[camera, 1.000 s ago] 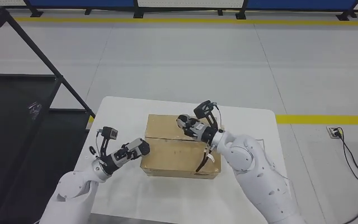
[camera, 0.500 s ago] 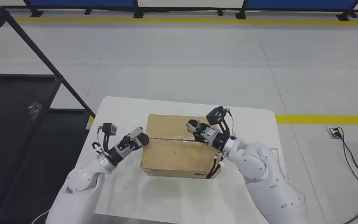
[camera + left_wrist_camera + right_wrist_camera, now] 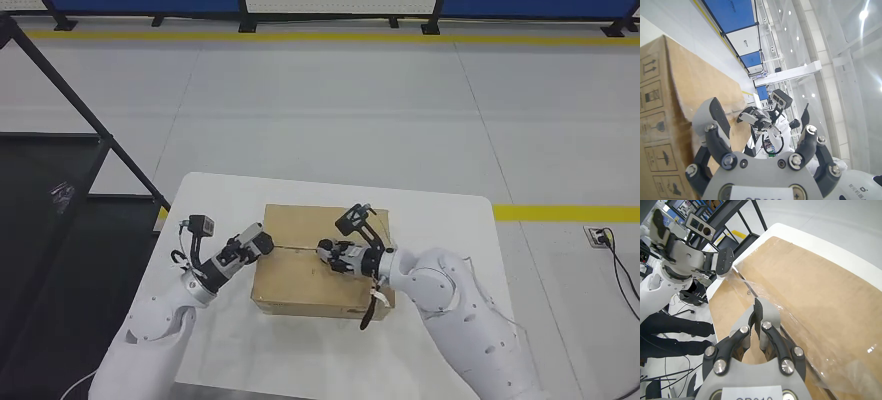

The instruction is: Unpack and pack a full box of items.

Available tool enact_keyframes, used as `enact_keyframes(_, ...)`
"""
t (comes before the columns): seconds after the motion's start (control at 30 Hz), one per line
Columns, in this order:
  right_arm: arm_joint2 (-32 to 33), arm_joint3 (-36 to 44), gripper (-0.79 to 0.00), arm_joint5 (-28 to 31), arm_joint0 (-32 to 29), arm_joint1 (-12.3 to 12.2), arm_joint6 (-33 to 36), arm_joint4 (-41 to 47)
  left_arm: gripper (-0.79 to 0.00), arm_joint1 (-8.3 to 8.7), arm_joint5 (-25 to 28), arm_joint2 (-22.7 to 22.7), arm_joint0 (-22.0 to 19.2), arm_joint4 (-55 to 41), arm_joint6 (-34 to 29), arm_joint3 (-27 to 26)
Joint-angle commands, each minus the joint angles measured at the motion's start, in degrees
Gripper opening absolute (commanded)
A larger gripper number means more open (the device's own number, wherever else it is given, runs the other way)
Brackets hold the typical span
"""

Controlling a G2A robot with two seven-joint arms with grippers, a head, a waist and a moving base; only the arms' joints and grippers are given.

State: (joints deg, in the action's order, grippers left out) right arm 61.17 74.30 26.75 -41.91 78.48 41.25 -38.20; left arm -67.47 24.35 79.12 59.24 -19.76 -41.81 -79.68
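Closed cardboard box (image 3: 300,285) sat in the middle of the table (image 3: 440,230). Right gripper (image 3: 757,306) was over the box's top seam, shut with nothing seen between its fingers. Left gripper (image 3: 262,240) stood wide open at the seam's left end, one finger against the box edge.

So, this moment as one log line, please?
box: closed, taped seam | left gripper: open, at box end | right gripper: shut, over seam

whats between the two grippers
In the right wrist view, clear tape over the seam of the brown cardboard box stretches from the right gripper to the left gripper.
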Motion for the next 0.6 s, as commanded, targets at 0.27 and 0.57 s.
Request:
enact_keyframes(0.27,-0.98,-2.83,-0.785,-1.24,1.8,0.06,0.98,1.02,-0.022,-0.24,-2.46,-2.38,-0.04,2.29,1.73,0.14)
enact_keyframes(0.57,3.35,1.24,-0.785,-0.74,-1.98,-1.46,0.07,1.31,-0.022,-0.26,-1.8,-1.95,-2.69,0.85,1.35,5.11)
